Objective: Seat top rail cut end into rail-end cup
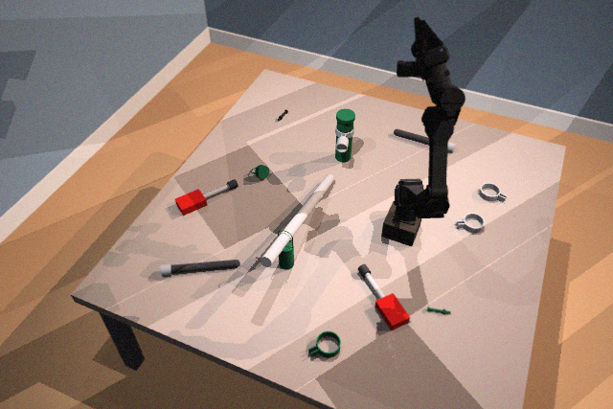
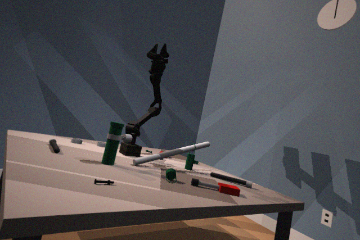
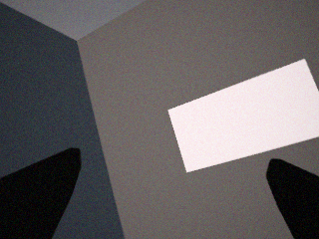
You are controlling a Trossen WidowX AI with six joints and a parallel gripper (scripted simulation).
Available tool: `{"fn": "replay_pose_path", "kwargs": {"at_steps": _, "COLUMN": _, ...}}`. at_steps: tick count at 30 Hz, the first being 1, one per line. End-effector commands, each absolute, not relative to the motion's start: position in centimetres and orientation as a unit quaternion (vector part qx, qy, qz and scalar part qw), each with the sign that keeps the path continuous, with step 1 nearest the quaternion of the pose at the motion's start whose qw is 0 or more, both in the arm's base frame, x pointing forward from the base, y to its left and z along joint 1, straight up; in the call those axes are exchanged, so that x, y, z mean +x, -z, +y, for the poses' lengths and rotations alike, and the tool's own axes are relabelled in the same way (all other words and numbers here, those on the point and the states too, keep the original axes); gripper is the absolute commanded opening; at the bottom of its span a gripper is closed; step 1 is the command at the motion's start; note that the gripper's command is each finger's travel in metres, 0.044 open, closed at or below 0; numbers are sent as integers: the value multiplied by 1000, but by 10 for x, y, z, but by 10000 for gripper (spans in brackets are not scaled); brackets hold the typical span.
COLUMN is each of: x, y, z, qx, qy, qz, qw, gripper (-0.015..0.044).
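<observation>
The white rail (image 1: 306,209) (image 2: 174,152) passes through the loop on the small green post (image 1: 285,258) (image 2: 189,162). It slopes down toward the big green post (image 1: 343,154) (image 2: 109,153), its far end low at or near the table, apart from and below the rail-end cup (image 1: 342,144) (image 2: 127,137). The cup hangs on the grey brace band (image 2: 113,136), up on the post below the green post cap (image 1: 345,115) (image 2: 116,123). My gripper (image 1: 417,21) (image 2: 161,46) (image 3: 175,162) is open and empty, pointing up high above the table, far from the rail.
Two red-ended tools (image 1: 191,201) (image 1: 392,310), two dark bars (image 1: 202,267) (image 1: 416,137), two grey rings (image 1: 480,191) (image 1: 483,224), a green ring (image 1: 339,345), a green cap (image 1: 261,171) (image 2: 170,173) and small bolts (image 1: 283,115) (image 1: 439,310) lie around the rail and arm base.
</observation>
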State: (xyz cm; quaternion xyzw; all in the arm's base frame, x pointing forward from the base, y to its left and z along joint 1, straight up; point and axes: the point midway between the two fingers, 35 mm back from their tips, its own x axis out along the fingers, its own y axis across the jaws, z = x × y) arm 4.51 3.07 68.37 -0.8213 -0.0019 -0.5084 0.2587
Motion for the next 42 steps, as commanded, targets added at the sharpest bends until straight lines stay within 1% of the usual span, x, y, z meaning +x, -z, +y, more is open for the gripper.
{"fn": "replay_pose_path", "kwargs": {"at_steps": 1, "x": 57, "y": -673, "z": -2, "qx": -798, "qy": 488, "qz": -14, "qw": 355, "gripper": 440}}
{"fn": "replay_pose_path", "kwargs": {"at_steps": 6, "x": 98, "y": -638, "z": -69, "qx": -715, "qy": 426, "qz": -24, "qw": 554, "gripper": 440}}
{"fn": "replay_pose_path", "kwargs": {"at_steps": 11, "x": 149, "y": -589, "z": -114, "qx": -605, "qy": 348, "qz": -10, "qw": 716, "gripper": 440}}
{"fn": "replay_pose_path", "kwargs": {"at_steps": 16, "x": 204, "y": -526, "z": -135, "qx": -473, "qy": 261, "qz": 33, "qw": 841, "gripper": 440}}
{"fn": "replay_pose_path", "kwargs": {"at_steps": 20, "x": 245, "y": -469, "z": -135, "qx": -363, "qy": 193, "qz": 88, "qw": 908, "gripper": 440}}
{"fn": "replay_pose_path", "kwargs": {"at_steps": 25, "x": 283, "y": -401, "z": -116, "qx": -248, "qy": 116, "qz": 169, "qw": 947, "gripper": 440}}
{"fn": "replay_pose_path", "kwargs": {"at_steps": 30, "x": 304, "y": -333, "z": -87, "qx": -143, "qy": 60, "qz": 267, "qw": 951, "gripper": 440}}
{"fn": "replay_pose_path", "kwargs": {"at_steps": 34, "x": 307, "y": -277, "z": -59, "qx": -62, "qy": 35, "qz": 361, "qw": 930, "gripper": 440}}
{"fn": "replay_pose_path", "kwargs": {"at_steps": 38, "x": 297, "y": -224, "z": -30, "qx": 1, "qy": 28, "qz": 458, "qw": 889, "gripper": 440}}
{"fn": "replay_pose_path", "kwargs": {"at_steps": 40, "x": 292, "y": -210, "z": -21, "qx": 15, "qy": 30, "qz": 487, "qw": 873, "gripper": 440}}
{"fn": "replay_pose_path", "kwargs": {"at_steps": 42, "x": 291, "y": -208, "z": -20, "qx": 17, "qy": 31, "qz": 490, "qw": 871, "gripper": 440}}
